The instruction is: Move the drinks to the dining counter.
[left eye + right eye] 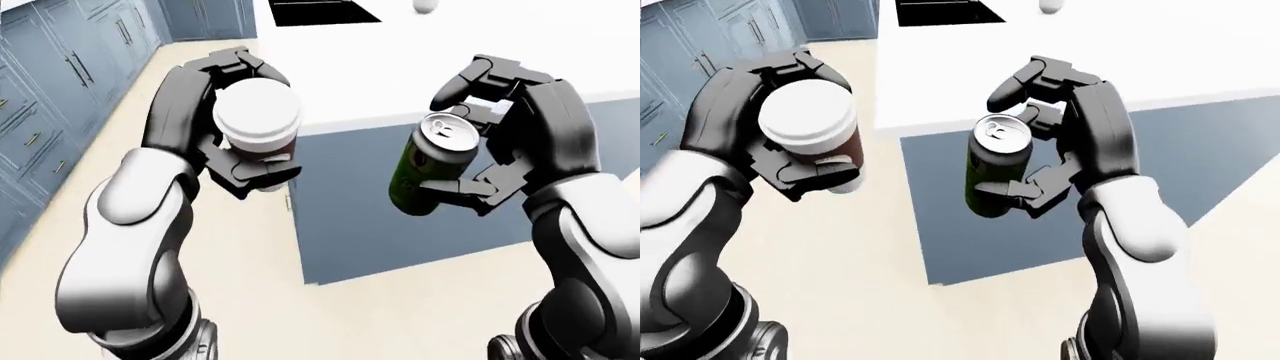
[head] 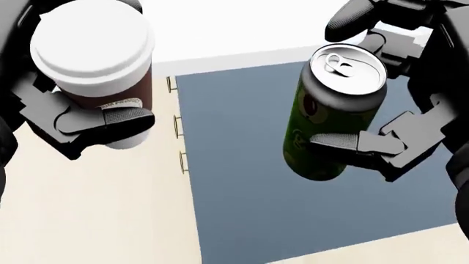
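Observation:
A brown paper coffee cup with a white lid is held upright at the head view's upper left, and my left hand is shut on it. To its right a green soda can with a silver top tilts slightly, gripped by my right hand. Both drinks hang in the air over the floor, just short of the white-topped counter with blue-grey sides that fills the top of the eye views.
Blue-grey cabinets line the left-eye view's left. A dark inset and a small white object sit on the counter top. Gold handles mark the counter's cabinet side. The floor is beige.

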### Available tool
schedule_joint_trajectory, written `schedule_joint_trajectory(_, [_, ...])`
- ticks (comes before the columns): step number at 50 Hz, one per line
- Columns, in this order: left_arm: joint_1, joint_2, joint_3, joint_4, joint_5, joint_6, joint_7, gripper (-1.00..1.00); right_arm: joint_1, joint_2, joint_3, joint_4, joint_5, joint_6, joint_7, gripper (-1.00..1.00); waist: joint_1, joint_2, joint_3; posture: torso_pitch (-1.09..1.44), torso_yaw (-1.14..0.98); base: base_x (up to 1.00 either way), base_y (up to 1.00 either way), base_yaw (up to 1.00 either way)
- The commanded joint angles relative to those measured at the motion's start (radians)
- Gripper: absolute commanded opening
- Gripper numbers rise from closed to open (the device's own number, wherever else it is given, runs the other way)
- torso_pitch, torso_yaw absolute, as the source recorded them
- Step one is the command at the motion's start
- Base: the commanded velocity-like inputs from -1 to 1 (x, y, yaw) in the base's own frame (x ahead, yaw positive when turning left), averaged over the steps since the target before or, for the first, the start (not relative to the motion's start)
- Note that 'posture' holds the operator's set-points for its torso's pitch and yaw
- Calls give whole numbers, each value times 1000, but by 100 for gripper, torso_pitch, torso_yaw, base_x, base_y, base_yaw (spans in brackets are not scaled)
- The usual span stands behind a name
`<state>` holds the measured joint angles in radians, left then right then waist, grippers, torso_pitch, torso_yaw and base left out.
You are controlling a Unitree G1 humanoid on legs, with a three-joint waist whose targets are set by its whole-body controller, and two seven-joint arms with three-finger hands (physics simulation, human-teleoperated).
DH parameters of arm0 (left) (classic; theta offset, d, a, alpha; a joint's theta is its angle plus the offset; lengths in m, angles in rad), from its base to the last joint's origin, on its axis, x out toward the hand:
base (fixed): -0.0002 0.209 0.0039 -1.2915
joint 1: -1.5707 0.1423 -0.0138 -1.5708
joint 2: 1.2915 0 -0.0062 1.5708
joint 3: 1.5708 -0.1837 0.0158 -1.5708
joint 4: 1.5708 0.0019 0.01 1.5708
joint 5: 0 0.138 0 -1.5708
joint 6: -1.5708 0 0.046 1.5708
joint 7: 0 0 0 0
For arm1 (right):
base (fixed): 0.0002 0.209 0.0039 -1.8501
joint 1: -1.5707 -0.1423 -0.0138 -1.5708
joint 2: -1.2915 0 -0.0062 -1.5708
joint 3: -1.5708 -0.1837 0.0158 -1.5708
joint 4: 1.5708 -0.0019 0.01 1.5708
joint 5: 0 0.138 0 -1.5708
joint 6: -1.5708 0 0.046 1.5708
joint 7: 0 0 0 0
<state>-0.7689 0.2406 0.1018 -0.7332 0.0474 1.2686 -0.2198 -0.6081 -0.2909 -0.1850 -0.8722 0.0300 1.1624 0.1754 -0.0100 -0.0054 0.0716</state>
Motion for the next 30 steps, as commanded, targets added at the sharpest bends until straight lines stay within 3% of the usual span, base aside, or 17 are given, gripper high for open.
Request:
schedule_joint_trajectory(1, [-49, 10, 9, -30, -6, -22, 1, -100, -52, -20, -15, -23, -8, -8, -18, -100, -2, 14, -60, 0, 0, 15, 0, 0])
schedule_joint_trajectory(3, [-67, 17, 16, -31, -13, -6, 0, -100, -76, -26, -12, -21, -6, 8, -19, -100, 10, 11, -29, 0, 0, 28, 0, 0])
schedule_joint_trajectory(6, [-96, 26, 25, -17, -26, 8, 1, -100, -131, -36, -16, -7, 5, 45, -18, -100, 16, -9, -27, 0, 0, 31, 0, 0])
schedule_joint_trajectory(8, [-110, 32, 24, -5, -33, 9, 4, -100, -163, -38, -25, 9, 16, 66, -20, -100, 21, -35, -26, 0, 0, 31, 0, 0])
schedule_joint_trajectory(9, [-123, 36, 24, 3, -36, 11, 4, -100, -176, -41, -22, 23, 18, 63, -25, -100, 22, -62, -32, 0, 0, 31, 0, 0])
schedule_joint_trajectory(10, [-136, 38, 22, 5, -39, 21, 6, -100, -188, -43, -17, 24, 21, 73, -30, -100, 19, -52, -29, 0, 0, 30, 0, 0])
schedule_joint_trajectory(13, [-177, 53, 22, 21, -46, 38, 6, -100, -216, -50, -14, 35, 28, 84, -37, -100, 21, -50, -27, 0, 0, 31, 0, 0])
schedule_joint_trajectory(19, [-202, 61, 21, 17, -55, 57, 8, -100, -252, -66, -21, 42, 46, 102, -42, -100, 18, -6, -23, 0, 0, 31, 0, 0])
schedule_joint_trajectory(21, [-203, 65, 23, 16, -57, 58, 7, -100, -262, -69, -21, 40, 51, 112, -45, -100, 9, 28, -29, 0, 0, 31, 0, 0])
schedule_joint_trajectory(23, [-203, 67, 24, 15, -59, 57, 6, -100, -262, -71, -19, 41, 54, 109, -48, -100, 2, 87, -48, 0, 0, 30, 0, 0])
schedule_joint_trajectory(24, [-210, 69, 25, 13, -61, 66, 6, -100, -264, -72, -19, 39, 56, 112, -49, -100, 12, 49, -32, 0, 0, 30, 0, 0])
schedule_joint_trajectory(25, [-213, 70, 25, 13, -62, 68, 7, -100, -266, -73, -18, 39, 57, 112, -50, -100, 5, 73, -26, 0, 0, 30, 0, 0])
schedule_joint_trajectory(30, [-209, 69, 23, 3, -65, 74, 10, -100, -262, -77, -18, 33, 63, 117, -51, -100, 18, 43, -30, 0, 0, 31, 0, 0])
